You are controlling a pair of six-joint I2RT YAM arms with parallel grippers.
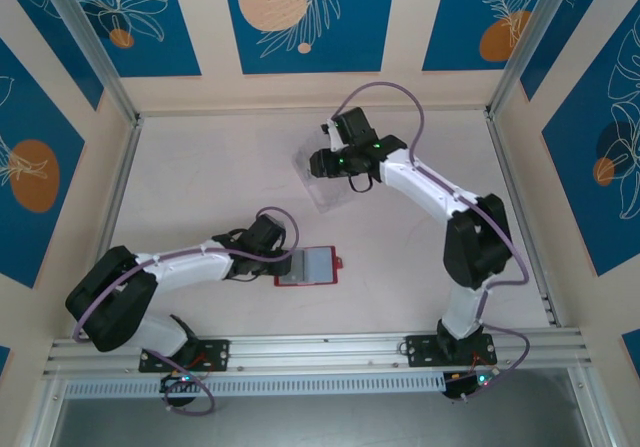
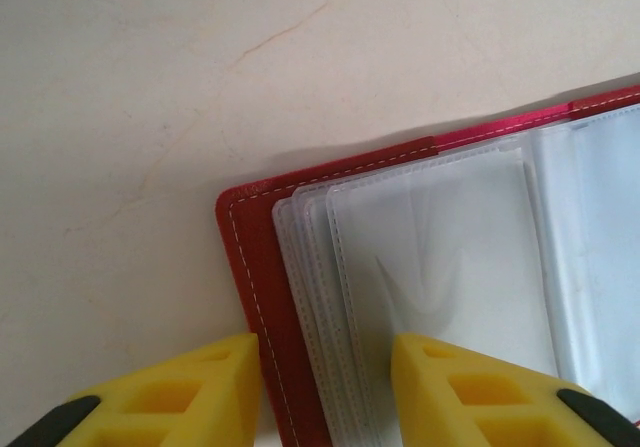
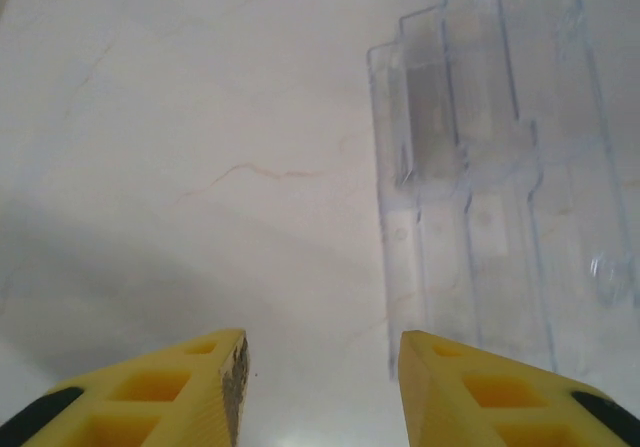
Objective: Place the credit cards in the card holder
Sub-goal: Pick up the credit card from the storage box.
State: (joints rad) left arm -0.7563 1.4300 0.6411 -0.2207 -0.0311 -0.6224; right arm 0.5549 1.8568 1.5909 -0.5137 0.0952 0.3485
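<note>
The card holder [image 1: 308, 266], a red wallet lying open on the table, shows its clear sleeves facing up. In the left wrist view its red stitched cover [image 2: 245, 257] and stacked sleeves run between my fingers. My left gripper [image 1: 283, 264] [image 2: 325, 367] is at the wallet's left edge, open, its yellow fingers astride that edge. My right gripper [image 1: 320, 163] [image 3: 322, 362] hovers at the back of the table, open, with bare table between its fingers. A grey credit card is in view in a slot of the clear plastic rack.
A clear plastic slotted rack [image 1: 326, 193] [image 3: 490, 187] lies flat beneath the right gripper. Low walls and aluminium rails [image 1: 320, 349] bound the table on all sides.
</note>
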